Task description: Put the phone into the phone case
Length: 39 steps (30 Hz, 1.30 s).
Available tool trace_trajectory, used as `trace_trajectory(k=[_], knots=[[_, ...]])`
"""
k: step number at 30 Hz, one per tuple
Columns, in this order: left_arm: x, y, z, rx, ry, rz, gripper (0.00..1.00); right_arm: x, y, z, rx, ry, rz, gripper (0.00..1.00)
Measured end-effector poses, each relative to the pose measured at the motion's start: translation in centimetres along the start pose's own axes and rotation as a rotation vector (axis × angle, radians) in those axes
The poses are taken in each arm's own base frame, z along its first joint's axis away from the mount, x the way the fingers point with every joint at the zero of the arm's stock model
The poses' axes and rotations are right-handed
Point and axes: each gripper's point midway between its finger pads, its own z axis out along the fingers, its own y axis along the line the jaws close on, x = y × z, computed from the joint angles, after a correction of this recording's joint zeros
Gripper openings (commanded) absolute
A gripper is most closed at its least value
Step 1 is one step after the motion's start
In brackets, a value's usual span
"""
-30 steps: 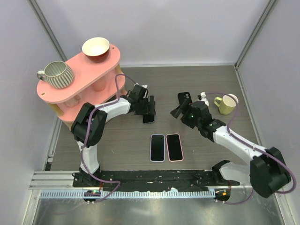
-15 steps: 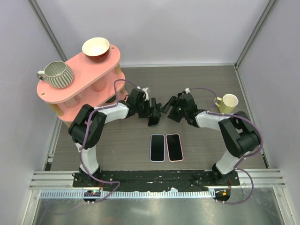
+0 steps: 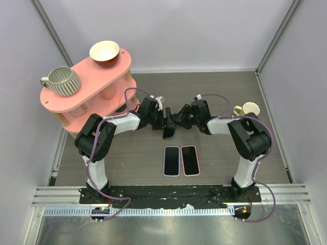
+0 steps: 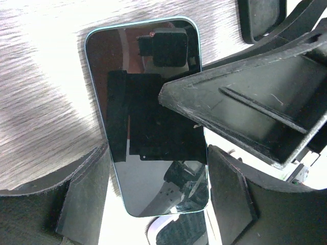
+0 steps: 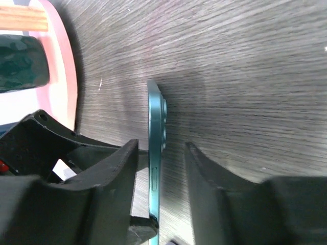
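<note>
Reaching inward from both sides, the two arms are stretched low over the table [image 3: 219, 92], and their wrists are brought close together at its middle. The left arm is bent at the elbow beside the pink shelf [image 3: 87, 89], its forearm laid out toward the right; the right arm is folded sharply, its forearm pointed left. The teal phone [image 4: 138, 102] is clamped by its long edges between the fingers of the left gripper [image 4: 158, 204] and is tilted up from the wood. The right gripper [image 5: 161, 153] is set around the phone's two faces with its jaws partly parted. One finger is pressed close to the screen side, and a gap is left at the camera side. Nearer the bases, a pink-rimmed phone and a second phone [image 3: 189, 160] are laid flat, side by side.
</note>
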Motion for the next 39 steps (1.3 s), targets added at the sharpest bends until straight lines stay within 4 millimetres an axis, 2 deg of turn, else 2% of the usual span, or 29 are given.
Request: trace_trajectory(k=[1,2,6,9,13,14,15,20,27,30,33,39], knots=[[0.0,0.0,0.0,0.000,0.001,0.000,0.38,0.0,0.1,0.1,-0.006,0.003,0.001,0.32],[0.0,0.0,0.0,0.000,0.001,0.000,0.40,0.1,0.1,0.2,-0.011,0.005,0.005,0.20],[0.1,-0.1,-0.1,-0.002,0.003,0.000,0.49,0.3,0.8,0.4,-0.047,0.021,0.015,0.02],[0.1,0.0,-0.4,-0.013,0.003,-0.003,0.57,0.4,0.9,0.3,-0.053,0.030,0.012,0.01],[0.1,-0.3,-0.9,-0.010,0.000,-0.002,0.75,0.2,1.4,-0.1,-0.061,0.025,-0.003,0.01],[0.0,-0.5,-1.0,-0.004,-0.001,-0.002,0.85,0.0,1.5,-0.3,-0.062,0.023,-0.012,0.01],[-0.1,-0.6,-1.1,0.001,-0.004,0.000,1.00,-0.1,1.7,-0.5,-0.065,0.020,-0.019,0.01],[-0.5,-2.3,-2.2,0.048,-0.007,0.000,1.00,-2.1,2.0,-1.6,-0.083,-0.018,-0.039,0.01],[-1.8,-5.3,-5.8,0.089,-0.022,0.054,1.00,-8.3,1.0,-4.5,-0.023,-0.145,-0.079,0.01],[-3.0,-6.8,-8.3,0.085,-0.046,0.106,1.00,-11.5,0.6,-7.0,0.045,-0.248,-0.137,0.01],[-4.2,-7.6,-11.0,0.044,-0.092,0.174,1.00,-13.8,0.7,-9.1,0.098,-0.324,-0.202,0.01],[-5.3,-6.9,-15.6,-0.073,-0.188,0.259,1.00,-17.1,0.1,-11.3,0.191,-0.411,-0.315,0.01]])
